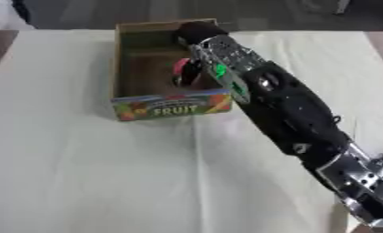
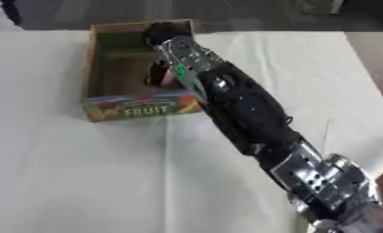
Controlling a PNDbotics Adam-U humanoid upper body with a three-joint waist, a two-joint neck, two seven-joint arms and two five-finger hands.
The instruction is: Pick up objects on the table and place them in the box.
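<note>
Right arm reaches far over the fruit box (image 1: 172,107); right hand (image 1: 196,68) seems curled round a pink-red object (image 1: 181,66) inside. Snagging the box's right wall could drag it

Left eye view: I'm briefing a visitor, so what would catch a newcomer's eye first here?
The big black and silver right arm crosses the picture from the lower right to the cardboard box, which stands at the far middle of the white table and reads FRUIT on its front. Over the box's open top, the right robot hand has its dark fingers round something pink.
</note>
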